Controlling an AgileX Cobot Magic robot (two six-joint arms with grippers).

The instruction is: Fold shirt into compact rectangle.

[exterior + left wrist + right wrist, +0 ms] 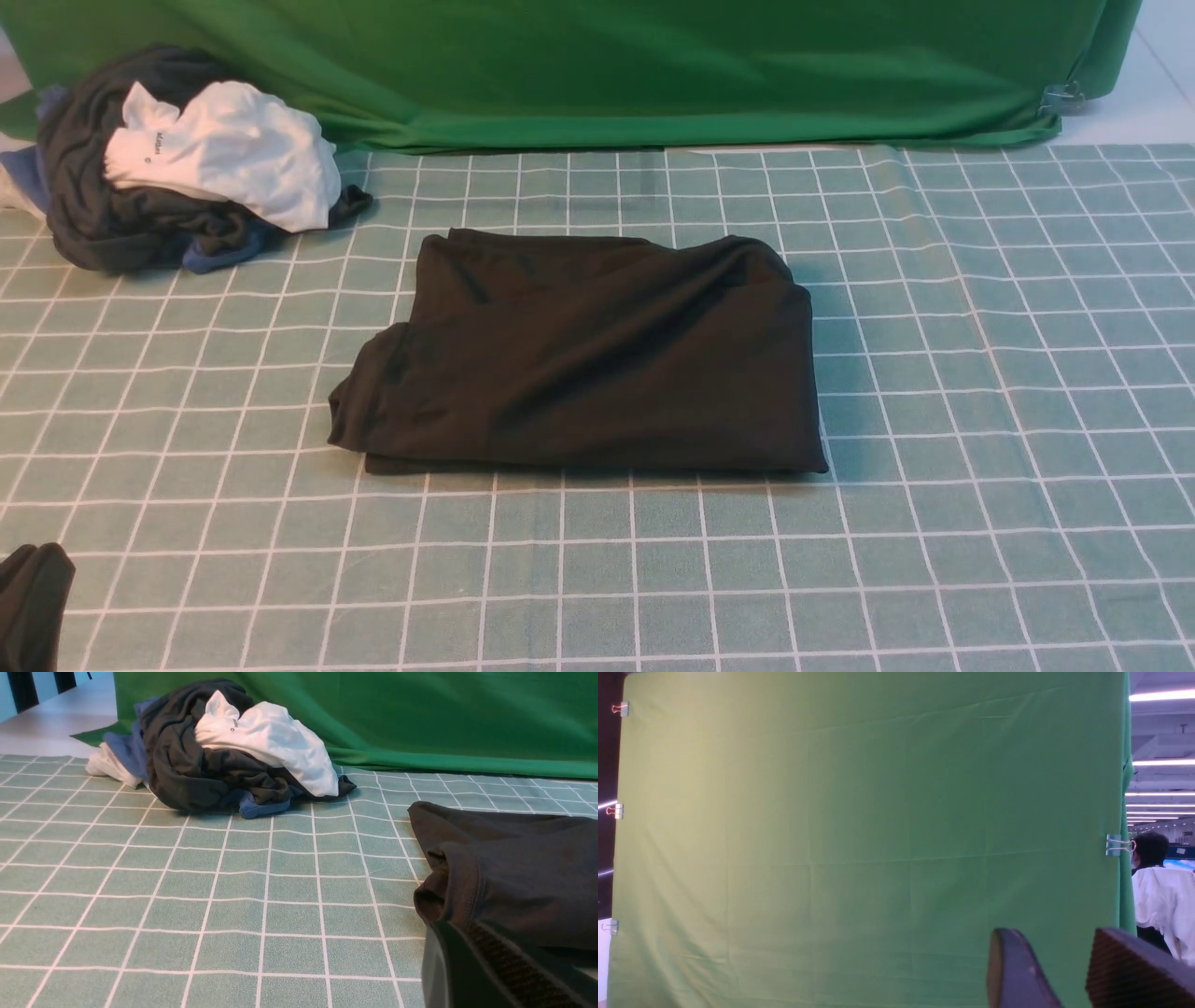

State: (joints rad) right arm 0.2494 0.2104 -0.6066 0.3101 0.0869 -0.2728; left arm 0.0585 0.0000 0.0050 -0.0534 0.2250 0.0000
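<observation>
While lying folded mid-cloth, long axis running left to right, the dark brown-black long-sleeved shirt point(583, 359) is sitting nearer the closed, empty left gripper point(502, 970); right gripper point(1069, 970) is standing parted, raised, holding nothing.

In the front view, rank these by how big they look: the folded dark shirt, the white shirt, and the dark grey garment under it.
1. Folded dark shirt, clearly largest.
2. Dark grey garment and white shirt: similar, and the grey one is partly covered, so unranked. Both lie farther away.
</observation>
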